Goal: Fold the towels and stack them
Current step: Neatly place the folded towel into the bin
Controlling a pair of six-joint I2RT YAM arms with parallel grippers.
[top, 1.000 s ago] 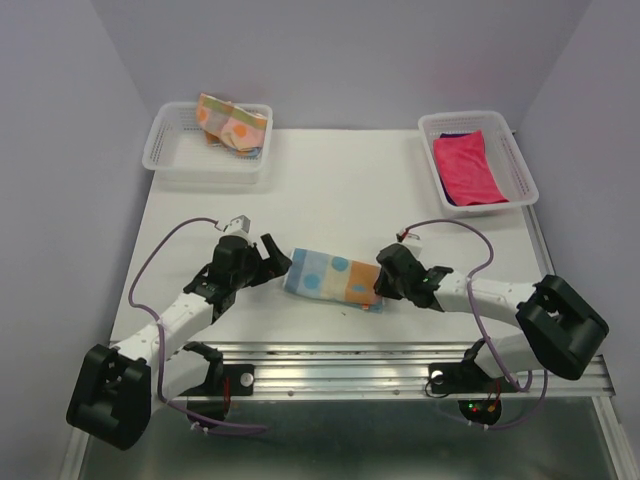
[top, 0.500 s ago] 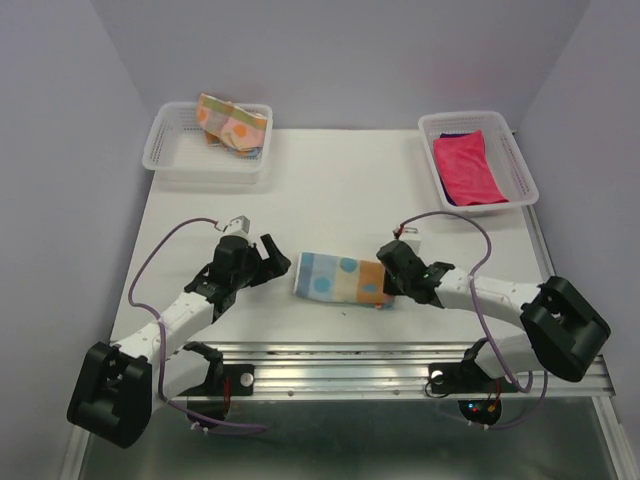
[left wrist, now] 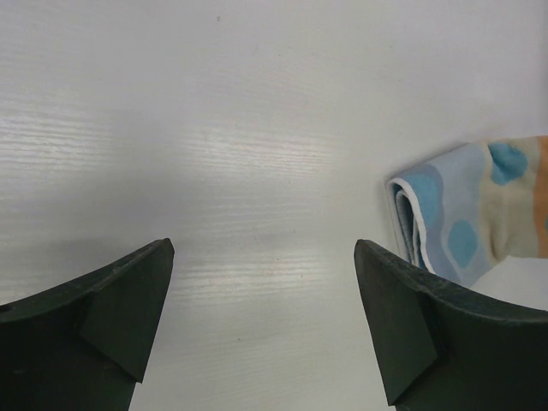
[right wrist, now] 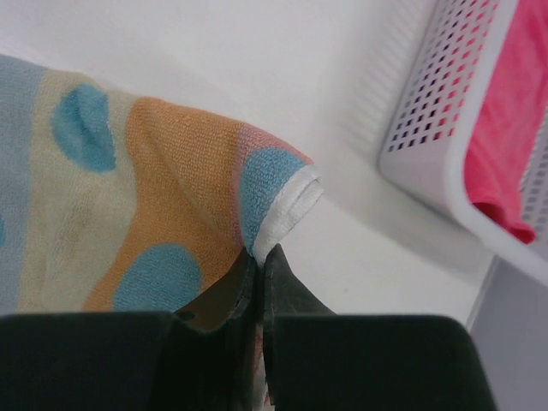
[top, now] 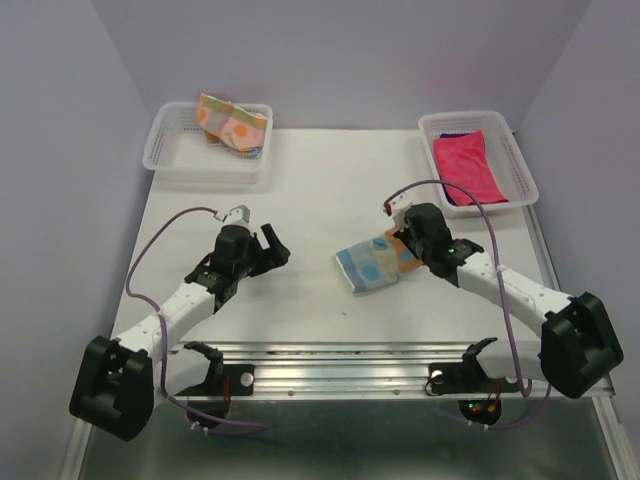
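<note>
**A:** Right claw (right wrist: 259,264) is pinching fully closed on the white hem of the folded blue-dotted towel (top: 372,264), which is sitting mid-way across the bench (top: 330,190). Tips?

**B:** Guessing it's heading for the pink towel (top: 468,168). If so, it's needing a lift over the right basket (right wrist: 428,120) rim, or the fold's slipping open. Left claw (top: 272,245) is hanging wide open and empty, well apart, not blocking anything.

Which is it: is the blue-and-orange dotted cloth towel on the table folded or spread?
Folded: the blue-and-orange dotted cloth towel shows stacked layered edges in the left wrist view.
</note>
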